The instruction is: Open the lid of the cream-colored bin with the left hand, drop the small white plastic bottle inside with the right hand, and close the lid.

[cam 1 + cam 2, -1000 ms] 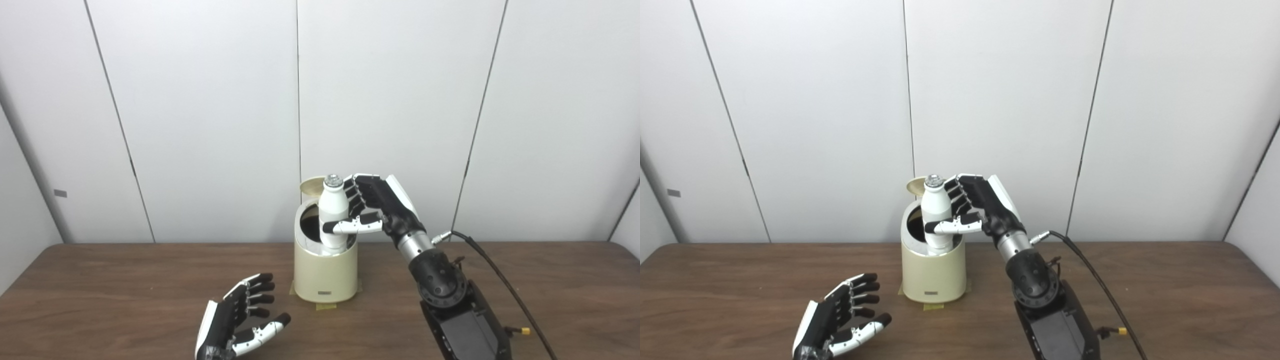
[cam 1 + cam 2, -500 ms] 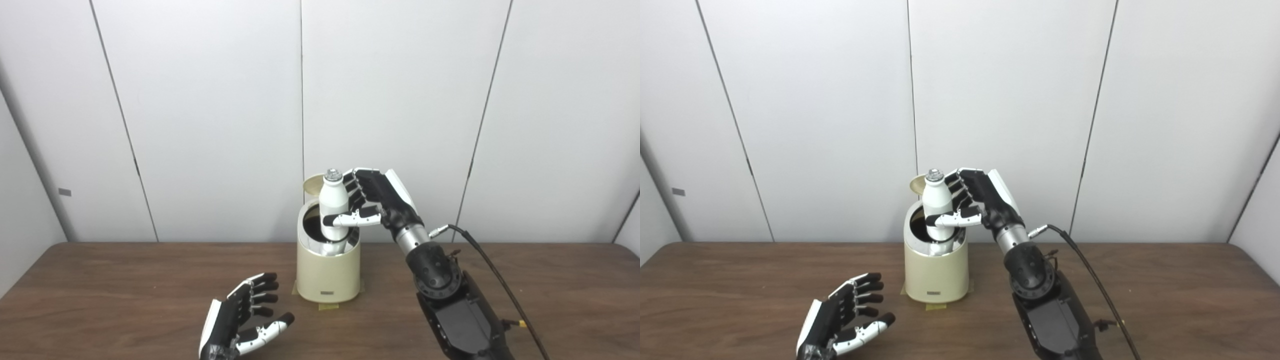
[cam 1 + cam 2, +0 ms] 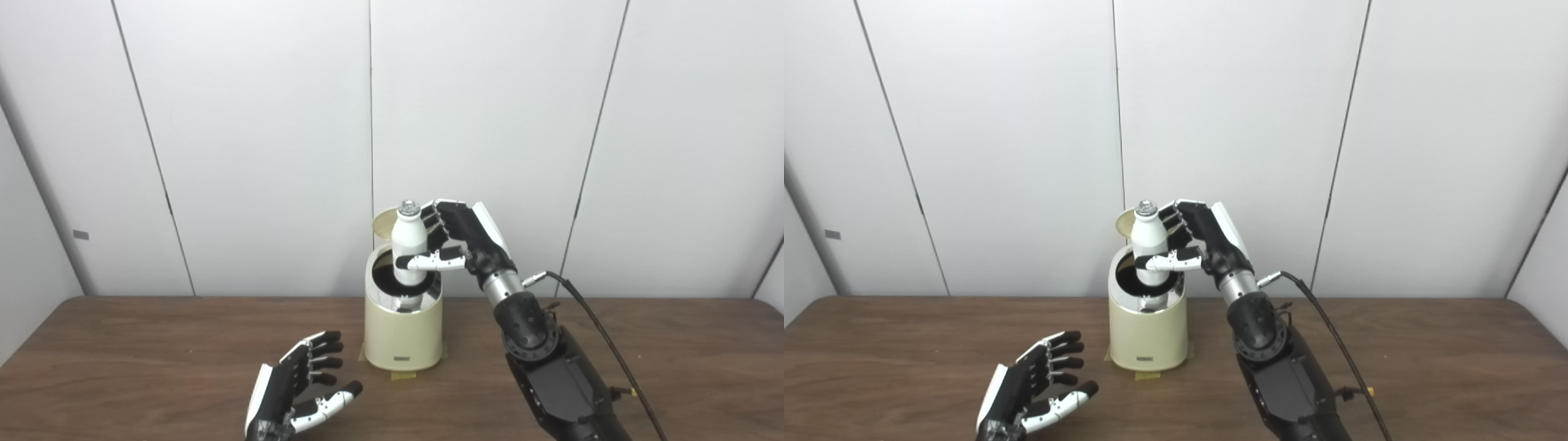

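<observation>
The cream-colored bin [image 3: 402,334] stands at the table's middle back, its lid [image 3: 384,224] tipped up behind the dark opening. My right hand [image 3: 460,242] is shut on the small white plastic bottle [image 3: 408,245] with a silver cap, holding it upright right over the bin's opening, its bottom at about rim level. The bottle also shows in the right eye view [image 3: 1148,244]. My left hand [image 3: 301,386] is open and empty, low over the table, in front and to the left of the bin.
The brown wooden table [image 3: 122,361] runs across the view. Yellow tape [image 3: 403,374] marks the bin's spot. A black cable [image 3: 600,334] runs from my right wrist down to the right. White wall panels stand close behind the bin.
My right hand has moved the bottle a little toward the middle of the bin's opening. The camera has shifted slightly. My left hand has stayed put.
</observation>
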You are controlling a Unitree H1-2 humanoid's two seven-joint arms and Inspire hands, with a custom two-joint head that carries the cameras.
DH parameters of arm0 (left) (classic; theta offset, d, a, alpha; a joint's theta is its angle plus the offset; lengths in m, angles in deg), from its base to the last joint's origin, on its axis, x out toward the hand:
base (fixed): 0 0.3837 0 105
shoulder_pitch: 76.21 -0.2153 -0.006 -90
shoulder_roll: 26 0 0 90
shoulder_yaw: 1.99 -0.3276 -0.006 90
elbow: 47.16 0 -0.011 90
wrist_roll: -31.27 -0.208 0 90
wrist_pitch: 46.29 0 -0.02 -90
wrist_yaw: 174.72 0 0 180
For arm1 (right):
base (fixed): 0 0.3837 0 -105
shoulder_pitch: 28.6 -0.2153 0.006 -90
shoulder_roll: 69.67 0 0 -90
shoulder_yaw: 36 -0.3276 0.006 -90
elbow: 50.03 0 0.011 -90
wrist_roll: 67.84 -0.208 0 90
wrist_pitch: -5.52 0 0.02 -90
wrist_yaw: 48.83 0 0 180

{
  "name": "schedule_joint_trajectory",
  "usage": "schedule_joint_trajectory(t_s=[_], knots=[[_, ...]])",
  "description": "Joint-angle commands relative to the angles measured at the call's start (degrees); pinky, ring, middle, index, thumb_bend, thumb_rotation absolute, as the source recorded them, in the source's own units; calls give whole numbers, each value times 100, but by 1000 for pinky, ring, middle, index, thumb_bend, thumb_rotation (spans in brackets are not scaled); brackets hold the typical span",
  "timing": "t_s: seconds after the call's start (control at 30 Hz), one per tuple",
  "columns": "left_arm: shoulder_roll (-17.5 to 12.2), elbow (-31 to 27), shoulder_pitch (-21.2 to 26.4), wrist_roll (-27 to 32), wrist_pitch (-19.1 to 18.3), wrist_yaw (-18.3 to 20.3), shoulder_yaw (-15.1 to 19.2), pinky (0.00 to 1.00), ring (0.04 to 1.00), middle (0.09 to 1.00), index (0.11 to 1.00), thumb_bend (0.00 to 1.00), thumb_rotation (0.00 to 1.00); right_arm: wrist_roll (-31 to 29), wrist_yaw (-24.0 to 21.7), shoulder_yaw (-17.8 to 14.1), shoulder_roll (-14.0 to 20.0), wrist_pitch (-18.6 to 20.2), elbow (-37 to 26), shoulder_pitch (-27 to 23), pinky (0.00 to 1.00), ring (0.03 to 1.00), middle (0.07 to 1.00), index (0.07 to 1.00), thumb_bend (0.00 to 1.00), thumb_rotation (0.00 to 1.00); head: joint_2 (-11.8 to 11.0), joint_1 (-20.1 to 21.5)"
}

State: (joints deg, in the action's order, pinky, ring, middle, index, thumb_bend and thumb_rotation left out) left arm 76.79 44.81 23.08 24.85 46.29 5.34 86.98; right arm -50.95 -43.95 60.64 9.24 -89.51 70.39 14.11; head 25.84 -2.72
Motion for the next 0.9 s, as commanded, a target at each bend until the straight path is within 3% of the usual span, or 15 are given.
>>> schedule_joint_trajectory(t_s=[0.0,0.13,0.17,0.2,0.23,0.3,0.87], knots=[[2,-196,167,-19,54,-33,-13,615,699,757,781,684,36,-85,12,-46,59,-255,-66,-366,360,387,472,536,514,0,15,-2],[-1,-191,169,-14,71,-26,-18,617,700,758,781,686,29,-259,-628,139,252,-443,-21,-363,385,426,512,501,516,0,38,-2],[0,-191,168,-13,71,-28,-17,618,701,758,780,686,26,-270,-778,185,296,-398,-39,-360,431,531,638,499,515,69,37,0],[3,-194,167,-6,64,-25,-16,618,701,757,780,687,25,-258,-907,243,344,-327,-86,-345,448,568,681,498,515,93,37,0],[4,-195,169,-2,57,-22,-16,618,701,758,779,687,22,-240,-978,277,373,-254,-144,-325,464,614,739,595,674,47,43,1],[5,-194,172,13,56,-16,-13,615,699,758,778,687,17,-206,-1063,306,406,-160,-237,-293,476,660,798,685,802,9,52,2],[-29,-215,169,24,52,21,-24,623,703,761,783,677,12,-199,-1265,273,485,-150,-484,-150,480,650,791,673,787,0,80,6]])
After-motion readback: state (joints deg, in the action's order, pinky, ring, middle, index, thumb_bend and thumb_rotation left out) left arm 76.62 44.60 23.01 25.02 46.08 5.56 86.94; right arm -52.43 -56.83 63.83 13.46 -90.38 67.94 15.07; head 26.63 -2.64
